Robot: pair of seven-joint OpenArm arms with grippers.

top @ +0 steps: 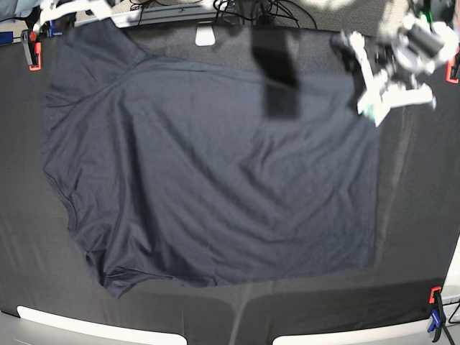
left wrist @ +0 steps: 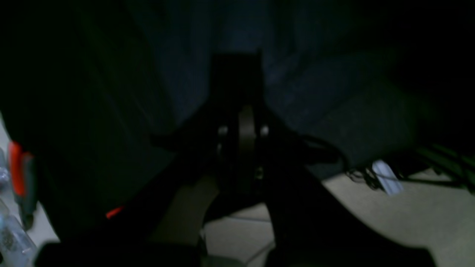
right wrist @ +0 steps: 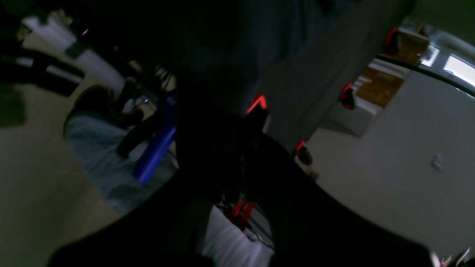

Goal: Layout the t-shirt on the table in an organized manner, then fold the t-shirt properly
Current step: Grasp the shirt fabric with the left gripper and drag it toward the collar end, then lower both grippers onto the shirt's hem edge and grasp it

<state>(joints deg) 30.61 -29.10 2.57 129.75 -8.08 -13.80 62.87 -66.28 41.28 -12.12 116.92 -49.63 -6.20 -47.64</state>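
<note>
Both tools are clenched on far corners of the t-shirt (top: 208, 172): left tool (top: 374, 108), right tool (top: 100, 11). It stretches sideways between them, trailing across the bench (top: 424, 215).

The t-shirt (top: 215, 180) is dark navy, thin and smooth, and it slopes down from its raised far side, trailing over the counter (top: 417, 237), a wide surface topped with black matte cloth. One sleeve bunches near the counter's front edge, another reaches toward its far corner on the same side. The straight hem runs front to back, leaving a bare strip of counter beyond it. Soft wrinkles cross the body, and the fabric puckers along its front edge.
</note>
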